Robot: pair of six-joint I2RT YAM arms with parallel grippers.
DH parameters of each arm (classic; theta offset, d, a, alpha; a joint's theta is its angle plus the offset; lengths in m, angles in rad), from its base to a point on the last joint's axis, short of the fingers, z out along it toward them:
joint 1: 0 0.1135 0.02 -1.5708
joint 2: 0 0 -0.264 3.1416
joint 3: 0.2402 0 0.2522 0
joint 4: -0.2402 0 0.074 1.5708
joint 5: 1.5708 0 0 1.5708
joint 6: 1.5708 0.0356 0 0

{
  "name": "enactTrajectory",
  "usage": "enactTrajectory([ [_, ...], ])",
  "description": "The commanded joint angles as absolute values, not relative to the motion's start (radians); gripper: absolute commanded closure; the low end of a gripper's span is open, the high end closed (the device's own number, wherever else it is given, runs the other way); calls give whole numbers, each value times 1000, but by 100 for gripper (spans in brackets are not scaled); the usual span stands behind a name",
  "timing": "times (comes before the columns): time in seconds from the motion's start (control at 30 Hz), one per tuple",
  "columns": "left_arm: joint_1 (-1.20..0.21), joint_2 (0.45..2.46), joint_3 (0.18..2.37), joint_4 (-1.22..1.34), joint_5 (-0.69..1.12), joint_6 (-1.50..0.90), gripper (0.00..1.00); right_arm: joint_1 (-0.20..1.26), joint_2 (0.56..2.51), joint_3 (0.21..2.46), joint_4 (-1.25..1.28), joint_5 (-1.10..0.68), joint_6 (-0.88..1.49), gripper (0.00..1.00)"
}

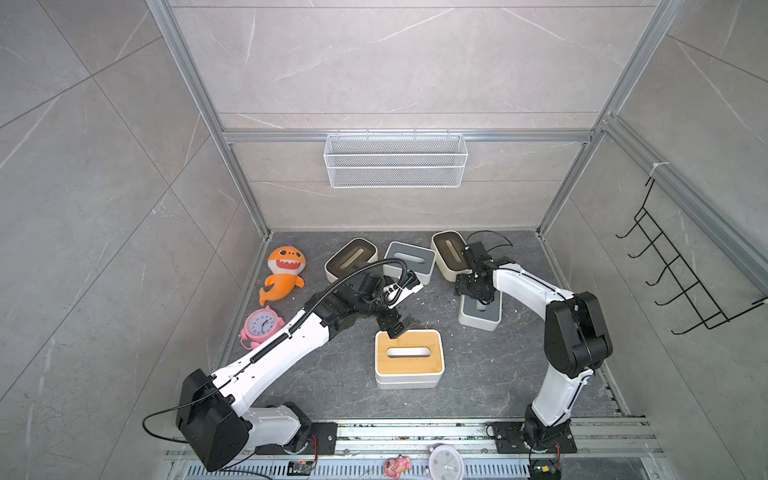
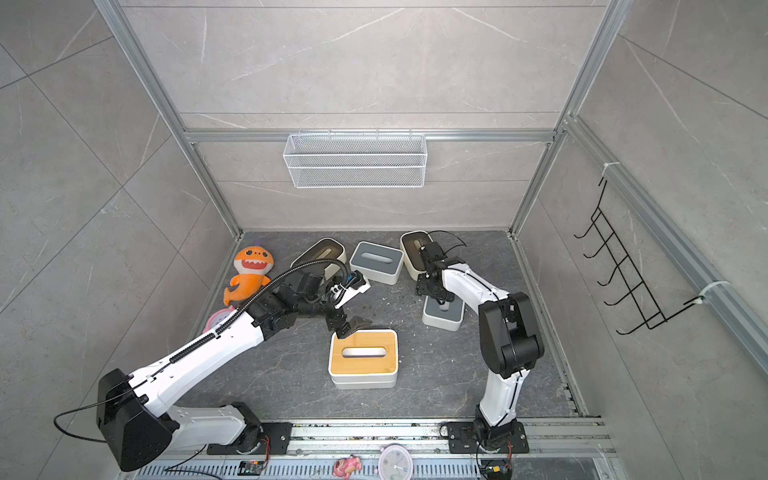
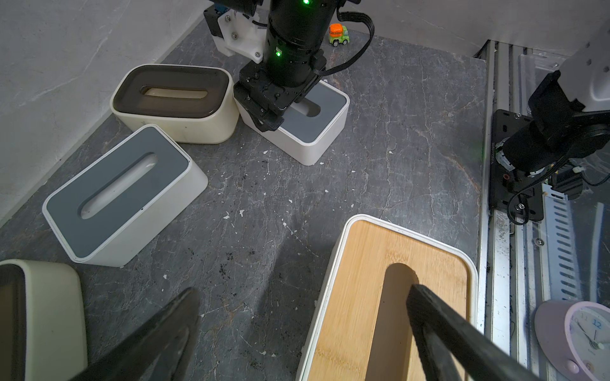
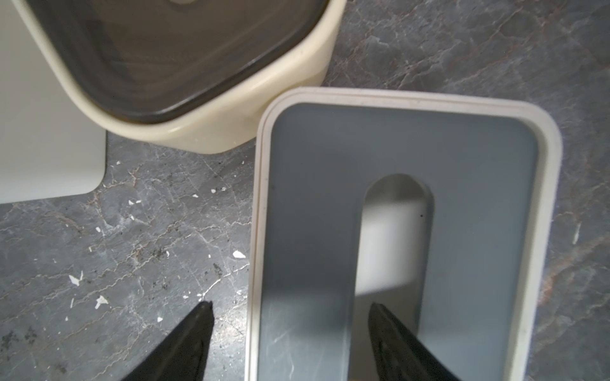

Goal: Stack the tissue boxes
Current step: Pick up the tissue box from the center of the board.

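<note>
On the bench (image 1: 478,374), an upper box (image 1: 409,353) is stacked on a lower box (image 1: 405,383) at six o'clock. A left rear box (image 1: 351,259) is placed at eleven, a middle rear box (image 1: 411,259) at twelve, and a right rear box (image 1: 446,249) at one, just beside a side box (image 1: 478,322) at three. A plush toy (image 1: 282,274) is laid at ten, an alarm clock (image 1: 262,326) at nine.

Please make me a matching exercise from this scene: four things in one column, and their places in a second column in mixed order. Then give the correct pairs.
Things:
1. wood-lid box
2. shark plush
3. wire basket
4. right pincer

Places:
A. hangs on the back wall
B. astride one long wall of a grey-lid box
C. stacked on another white box
D. lies beside the pink clock

Pairs: 1-C, 2-D, 3-A, 4-B
</note>
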State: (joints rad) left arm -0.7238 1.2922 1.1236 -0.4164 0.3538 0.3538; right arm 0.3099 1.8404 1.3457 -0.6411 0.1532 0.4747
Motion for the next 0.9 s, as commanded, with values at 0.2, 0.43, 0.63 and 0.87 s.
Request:
enactTrajectory([
  [0.2, -719, 1303, 1130, -386, 402, 357, 0, 301, 1871, 1328, -614, 148, 472, 34],
  [0.43, -720, 1302, 1131, -385, 409, 358, 0, 298, 1860, 1310, -610, 150, 468, 37],
  [0.63, -719, 1297, 1134, -389, 404, 359, 0, 298, 1825, 1263, -576, 157, 476, 38],
  [0.87, -720, 1284, 1132, -387, 403, 359, 0, 297, 1815, 1259, -587, 164, 449, 46],
])
